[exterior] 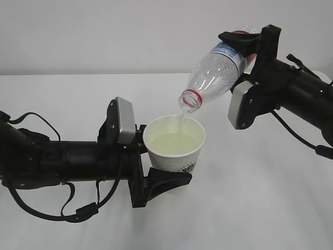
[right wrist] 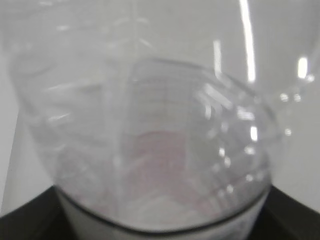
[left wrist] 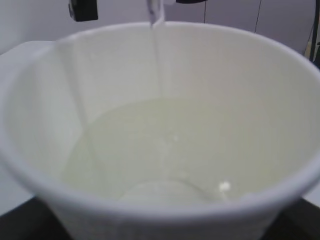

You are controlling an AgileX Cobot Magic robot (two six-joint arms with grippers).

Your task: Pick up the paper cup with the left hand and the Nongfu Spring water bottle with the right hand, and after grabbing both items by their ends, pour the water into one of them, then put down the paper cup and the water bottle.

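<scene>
Mid-pour. My left hand (exterior: 165,179) clamps the paper cup (exterior: 174,143) at centre; my right hand (exterior: 248,44) grips the Nongfu Spring water bottle (exterior: 216,75) at 1 o'clock, mouth tipped over the cup, water (exterior: 181,119) streaming in. Next, I judge: tilt the bottle upright, then set both down.

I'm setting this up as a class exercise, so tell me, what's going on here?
The right gripper holds the bottle tipped mouth-down over the cup, which the left gripper holds above the table. A thin stream of water runs from the bottle's mouth into the cup. The cup already holds water well below its rim, and little seems to remain in the bottle.
</scene>
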